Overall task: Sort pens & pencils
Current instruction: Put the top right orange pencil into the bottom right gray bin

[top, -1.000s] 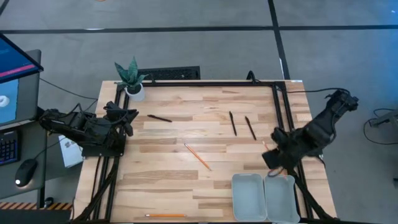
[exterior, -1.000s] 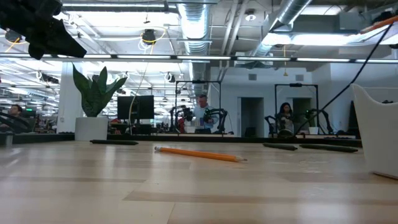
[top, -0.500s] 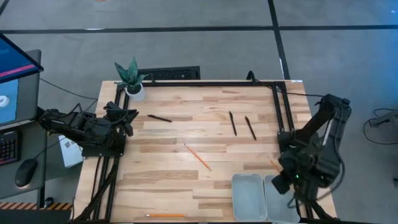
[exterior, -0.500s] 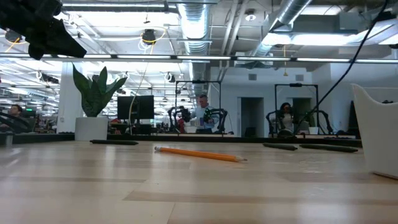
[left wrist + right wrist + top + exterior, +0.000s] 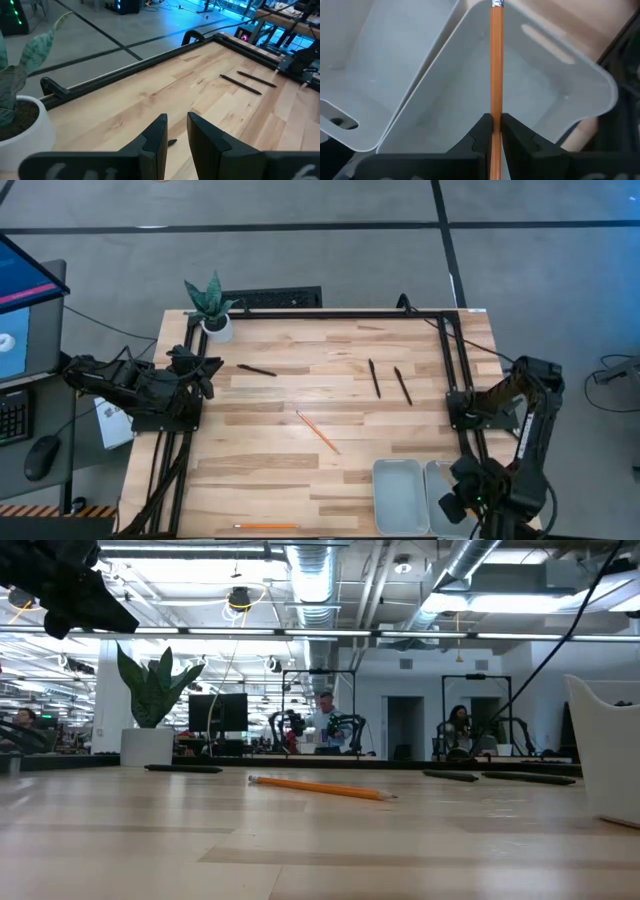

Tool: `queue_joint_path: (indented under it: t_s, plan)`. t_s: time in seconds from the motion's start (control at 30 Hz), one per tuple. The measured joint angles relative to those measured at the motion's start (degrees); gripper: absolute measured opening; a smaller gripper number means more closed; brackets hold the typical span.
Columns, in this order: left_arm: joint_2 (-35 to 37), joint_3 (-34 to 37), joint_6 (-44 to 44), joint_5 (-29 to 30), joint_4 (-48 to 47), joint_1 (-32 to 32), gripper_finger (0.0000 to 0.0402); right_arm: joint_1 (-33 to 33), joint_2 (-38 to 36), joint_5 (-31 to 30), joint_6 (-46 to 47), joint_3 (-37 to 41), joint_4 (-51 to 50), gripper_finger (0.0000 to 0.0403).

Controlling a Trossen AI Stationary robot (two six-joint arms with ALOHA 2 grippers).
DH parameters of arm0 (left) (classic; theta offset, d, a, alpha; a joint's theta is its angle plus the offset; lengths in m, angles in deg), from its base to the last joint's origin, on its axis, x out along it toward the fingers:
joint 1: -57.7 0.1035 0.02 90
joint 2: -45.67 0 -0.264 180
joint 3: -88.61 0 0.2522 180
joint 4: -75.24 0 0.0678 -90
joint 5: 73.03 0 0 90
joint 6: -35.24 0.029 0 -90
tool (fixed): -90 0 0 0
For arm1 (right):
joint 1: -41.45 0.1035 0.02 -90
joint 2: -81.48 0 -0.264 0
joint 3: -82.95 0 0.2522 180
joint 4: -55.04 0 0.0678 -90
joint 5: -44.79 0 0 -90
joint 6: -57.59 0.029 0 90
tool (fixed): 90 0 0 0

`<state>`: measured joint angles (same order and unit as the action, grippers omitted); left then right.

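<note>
1. Right gripper (image 5: pixel 495 131): jaws clamped on an orange pencil (image 5: pixel 496 65), held over the right-hand grey bin (image 5: pixel 530 75) at the table's near right corner. The pencil runs straight out ahead of the jaws, metal ferrule end farthest out.
2. Left gripper (image 5: pixel 176 131): parked at the table's left edge, jaws nearly closed with a narrow gap, holding nothing. A black pen (image 5: pixel 257 370) lies just ahead of and below those jaws.
3. Handling: pencils are light, stiff and thin, so they will likely roll or pivot in a pinch. Grip near mid-length, across the shaft (end grips would let it swing).
4. Remaining pencils: one (image 5: pixel 318 431) mid-table, well left of the right jaws; one (image 5: pixel 266 526) at the near edge, farther left.
5. Remaining pens: two (image 5: pixel 375 378) (image 5: pixel 402 385) side by side, apart, beyond the right jaws toward the far edge.
6. Left-hand bin (image 5: pixel 399 495) touches the right bin, and looks empty.
7. Obstacles: bin wall close beside the held pencil (release could clip the rim). Potted plant (image 5: pixel 212 305) beside the left jaws. The black frame rail (image 5: pixel 452 370) crosses the right arm's reach.
</note>
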<state>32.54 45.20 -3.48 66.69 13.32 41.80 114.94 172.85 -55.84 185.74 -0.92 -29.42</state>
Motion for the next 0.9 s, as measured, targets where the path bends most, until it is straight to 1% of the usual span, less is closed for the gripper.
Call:
queue_joint_path:
  t_s: [0.23, 0.53, 0.73, 0.9]
  plan:
    - [0.0, 0.0, -0.1, 0.0, 0.0, 0.0, 0.0064, 0.0, 3.4, 0.0, 0.9, 0.0, 3.9, 0.0059]
    - [0.0, 0.0, -0.1, -0.4, -0.5, 0.0, 0.0064, 0.0, 5.0, 0.0, 0.5, 0.0, 4.6, 0.0059]
    - [0.0, 0.0, -0.1, -0.4, -0.9, 0.0, 0.0064, -0.1, 5.4, 4.0, -0.2, 0.0, 4.4, 0.0059]
    - [0.0, 0.0, -0.1, -0.5, -1.5, 0.0, 0.0064, -0.1, 5.4, 4.5, -0.1, 0.1, 4.4, 0.0059]
